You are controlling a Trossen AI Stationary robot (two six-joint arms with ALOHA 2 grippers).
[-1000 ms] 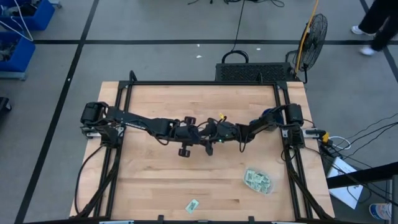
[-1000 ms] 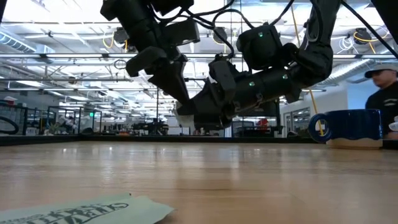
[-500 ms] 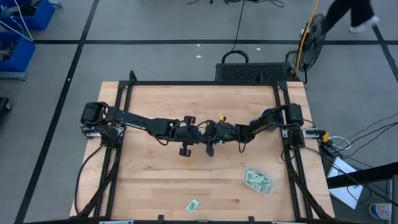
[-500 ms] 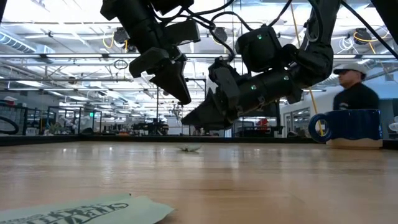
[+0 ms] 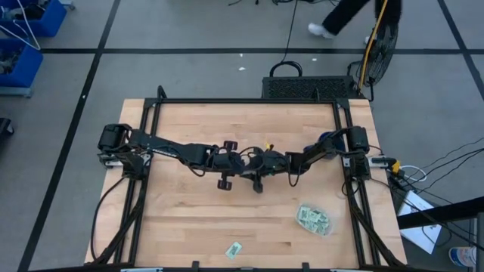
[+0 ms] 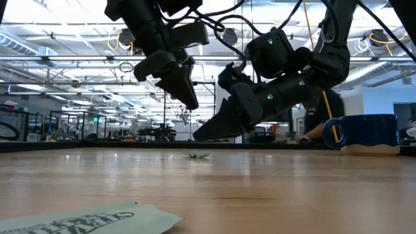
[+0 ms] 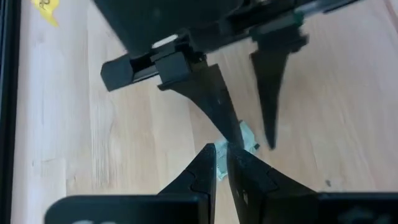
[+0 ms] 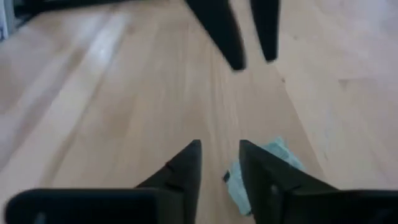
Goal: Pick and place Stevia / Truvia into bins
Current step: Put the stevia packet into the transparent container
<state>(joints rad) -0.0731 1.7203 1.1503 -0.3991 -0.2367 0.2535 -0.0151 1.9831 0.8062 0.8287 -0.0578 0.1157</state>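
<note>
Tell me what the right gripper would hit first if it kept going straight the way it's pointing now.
Probably the crumpled pale green paper sachet lying on the light wooden table. The right gripper points down at it, its fingers apart. Depth is unclear, so it might meet bare wood beside it.
</note>
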